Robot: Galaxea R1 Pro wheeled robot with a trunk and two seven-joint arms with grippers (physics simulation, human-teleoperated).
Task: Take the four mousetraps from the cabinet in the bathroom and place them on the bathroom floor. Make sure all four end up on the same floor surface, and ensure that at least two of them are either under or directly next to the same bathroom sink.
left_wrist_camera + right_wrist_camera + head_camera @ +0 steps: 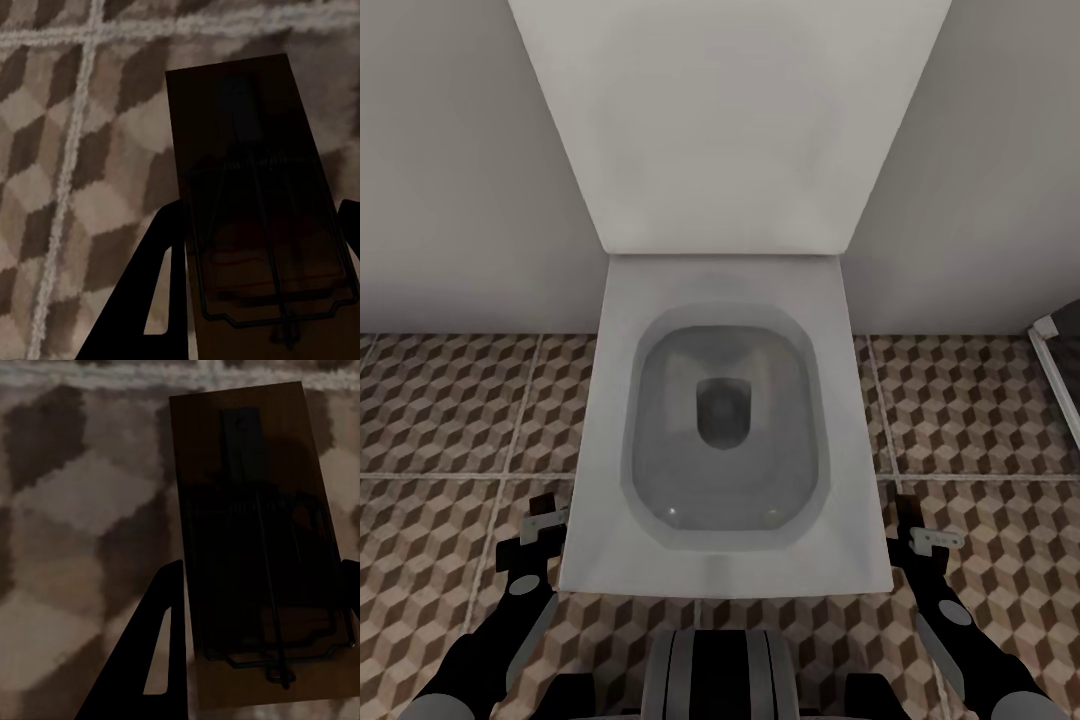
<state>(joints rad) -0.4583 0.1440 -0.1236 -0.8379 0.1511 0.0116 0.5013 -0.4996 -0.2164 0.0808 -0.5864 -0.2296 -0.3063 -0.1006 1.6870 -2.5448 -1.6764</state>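
A dark-brown mousetrap (255, 187) with a wire spring lies flat between my left gripper's (259, 277) black fingers (161, 285), which are shut on it just above the cube-patterned bathroom floor (60, 150). In the right wrist view a second mousetrap (251, 532) is clamped the same way in my right gripper (259, 637), over the same tiles (75, 510). In the head view my left gripper (540, 522) hangs low beside the toilet's left front corner. My right gripper (920, 535) hangs beside its right front corner.
A white toilet (720, 575) with its bowl open stands directly ahead between my arms, its raised lid against the white wall. The patterned floor (440, 400) runs along both sides. A white-framed edge (1057, 370) shows at far right.
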